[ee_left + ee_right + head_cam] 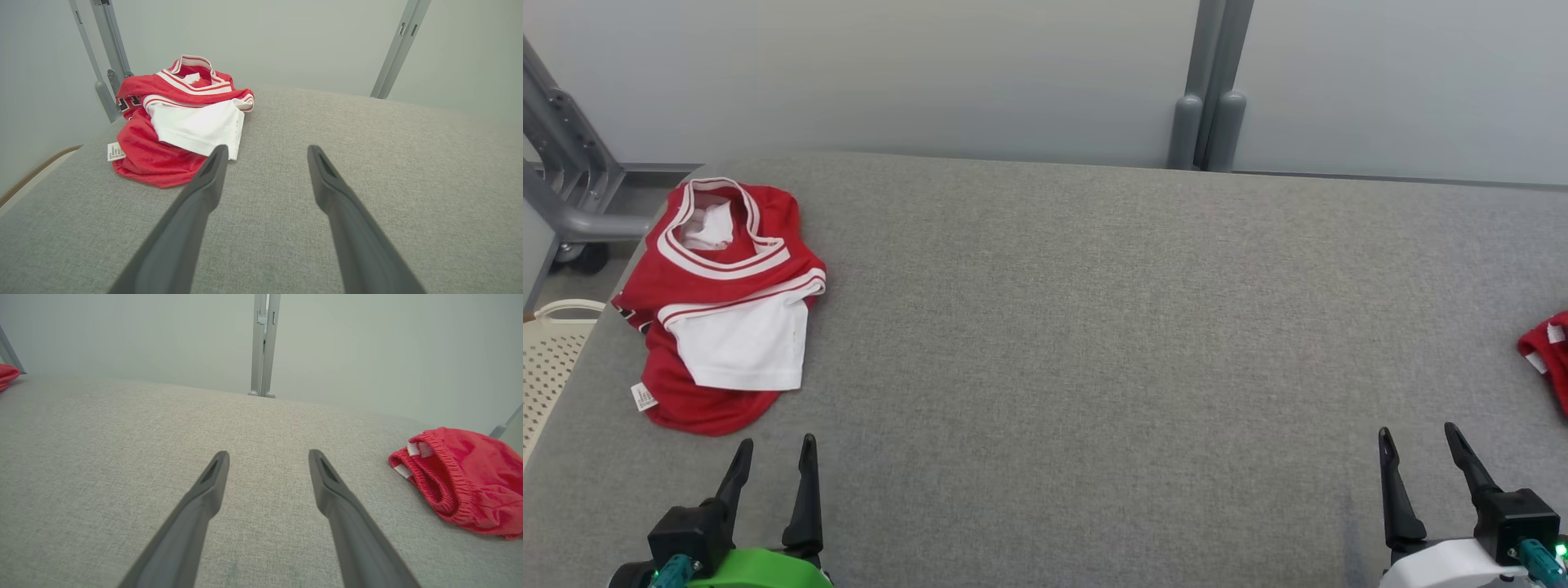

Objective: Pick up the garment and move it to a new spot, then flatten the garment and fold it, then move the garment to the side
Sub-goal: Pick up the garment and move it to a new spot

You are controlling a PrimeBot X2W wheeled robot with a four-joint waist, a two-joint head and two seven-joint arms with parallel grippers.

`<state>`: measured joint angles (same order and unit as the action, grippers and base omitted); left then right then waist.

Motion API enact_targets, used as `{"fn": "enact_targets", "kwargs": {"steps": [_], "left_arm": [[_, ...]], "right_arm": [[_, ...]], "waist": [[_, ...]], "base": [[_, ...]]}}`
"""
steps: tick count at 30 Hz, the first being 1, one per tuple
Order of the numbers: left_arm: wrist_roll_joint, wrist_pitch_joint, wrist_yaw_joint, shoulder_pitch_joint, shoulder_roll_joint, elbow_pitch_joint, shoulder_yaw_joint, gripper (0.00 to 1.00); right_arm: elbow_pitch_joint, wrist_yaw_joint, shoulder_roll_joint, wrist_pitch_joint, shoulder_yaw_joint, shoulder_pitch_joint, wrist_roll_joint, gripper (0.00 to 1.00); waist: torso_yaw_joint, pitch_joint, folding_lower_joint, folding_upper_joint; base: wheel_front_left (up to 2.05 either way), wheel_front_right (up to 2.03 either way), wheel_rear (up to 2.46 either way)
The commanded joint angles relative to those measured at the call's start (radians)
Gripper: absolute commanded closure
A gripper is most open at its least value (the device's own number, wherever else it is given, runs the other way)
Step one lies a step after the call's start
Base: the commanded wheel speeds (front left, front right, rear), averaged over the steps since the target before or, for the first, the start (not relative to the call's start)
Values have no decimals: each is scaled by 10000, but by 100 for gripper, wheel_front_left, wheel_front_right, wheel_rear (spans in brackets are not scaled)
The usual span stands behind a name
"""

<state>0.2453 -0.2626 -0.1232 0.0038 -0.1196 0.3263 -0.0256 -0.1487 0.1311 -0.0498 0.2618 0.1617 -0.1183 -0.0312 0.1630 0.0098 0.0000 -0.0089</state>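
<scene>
1. The red-and-white garment [727, 310] lies crumpled by the table's [1094, 327] left edge, toward the far corner. A second red piece [1550, 351] sits at the right edge.
2. The left pincer [776, 445] and right pincer [1416, 431] hover at the near edge, spread wide and holding nothing.
3. The pick-up seems not yet begun. Next, the left pincer likely needs to reach forward and close on a fold.

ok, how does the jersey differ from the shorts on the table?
The jersey is red with white trim and a white panel; the shorts are nearly all red. The jersey's opening has flat striped edging; the shorts' waistband is gathered elastic. Both lie crumpled on the grey table, untouched.
</scene>
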Motion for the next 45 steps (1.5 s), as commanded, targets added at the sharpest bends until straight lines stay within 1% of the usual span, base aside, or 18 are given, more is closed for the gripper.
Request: {"fn": "enact_targets", "kwargs": {"steps": [1, 3, 6, 11, 13, 14, 17, 22, 26, 30, 33, 37, 40, 41, 45], "left_arm": [[-48, -28, -19, -33, -2, -33, 43, 0], [-74, -28, -33, -108, 39, -111, 53, 0], [-113, -27, -49, -181, 129, -182, -17, 0], [-93, -28, -33, 121, 218, -219, 125, 0], [-140, -27, -25, 269, 225, -173, 132, 0], [-80, -28, 47, 419, 201, -258, 305, 0], [60, -27, 227, 757, 320, -694, 798, 0], [176, -14, 421, 1382, 532, -1434, 1458, 0], [118, -16, 409, 1591, 617, -1723, 1567, 0], [73, -16, 369, 1431, 649, -1815, 1488, 0], [6, -16, 285, 1027, 668, -1764, 1280, 0], [108, 102, 201, 248, 671, -1181, 840, 0], [343, 916, 70, -950, 591, -656, 304, 0], [343, 916, 70, -950, 591, -656, 304, 0], [757, 2270, -20, -2982, 404, 10, -186, 0]], "right_arm": [[69, -6, -16, 45, -19, -105, -63, 0], [126, -6, -16, 45, -67, -155, -96, 0], [178, -6, -16, 43, -117, -251, -120, 0], [141, -6, -17, 44, -393, -341, -51, 0], [123, -6, -19, 42, -490, -362, -27, 0], [95, -6, -12, 44, -770, -210, -95, 0], [-83, -5, -15, 42, -1445, 500, -348, 0], [-630, -5, -32, 39, -2326, 1401, -514, 0], [-797, -5, -32, 39, -2550, 1673, -435, 0], [-705, -5, -29, 39, -2584, 1690, -366, 0], [-553, -5, -29, 39, -2463, 1512, -333, 0], [-378, -5, -30, 39, -2165, 1337, -488, 0], [-183, -5, -32, 38, -1858, 1241, -716, 0], [-183, -5, -32, 38, -1858, 1241, -716, 0], [215, -5, -200, 40, -1364, 1202, -939, 0]], "waist": [[122, -12, 0, 89], [366, 14, 0, 89], [1035, -20, 0, 89], [2563, -229, 0, 89], [3303, -337, 0, 89], [3435, -261, 0, 89], [3643, -20, 0, 89], [3765, 130, 0, 89], [3764, 159, 0, 89], [3753, 220, 0, 89], [3745, 338, 0, 89], [3739, 650, 0, 89], [3778, 1112, 0, 89], [3778, 1112, 0, 89], [3887, 1992, 0, 89]], "base": [[0, 0, 0], [0, 0, 0], [0, 0, 0], [0, 0, 0], [0, 0, 0], [0, 0, 0], [0, 0, 0], [-1, -1, -1], [-7, -7, -7], [0, 0, 0], [0, 0, 0], [0, 0, 0], [0, 0, 0], [0, 0, 0], [0, 0, 0]]}}
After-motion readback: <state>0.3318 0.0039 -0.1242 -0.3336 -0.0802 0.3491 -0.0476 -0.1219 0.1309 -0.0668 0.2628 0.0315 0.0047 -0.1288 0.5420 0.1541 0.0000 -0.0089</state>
